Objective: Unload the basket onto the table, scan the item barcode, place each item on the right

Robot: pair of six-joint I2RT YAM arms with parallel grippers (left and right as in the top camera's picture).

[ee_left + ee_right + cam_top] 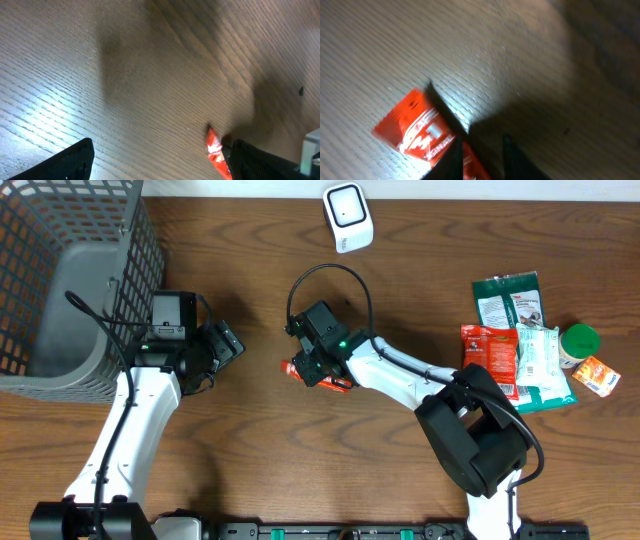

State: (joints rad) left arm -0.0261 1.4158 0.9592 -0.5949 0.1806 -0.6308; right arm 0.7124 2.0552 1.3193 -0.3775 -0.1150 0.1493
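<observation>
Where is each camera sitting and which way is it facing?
Overhead: above the table, facing straight down; shows both arms, the basket, the white scanner.
Left wrist: on the left arm, facing the table; the open left gripper frames it.
Right wrist: on the right arm, close over the table; the right gripper shows.
Shared: all three see the red packet.

Both arms are built alike, with long white links joined by chunky black joint housings. The left arm [125, 430] ends in a boxy black wrist block and a black left tool [225, 342], and a thin black cable [88, 313] runs beside it. The right arm [400, 375] has a bulky black base joint [475, 442], a black cable loop [325, 272] at its wrist, a small green light [343, 343] and a black right tool [312, 370]. The fingers [75, 160] are matte black wedges.
</observation>
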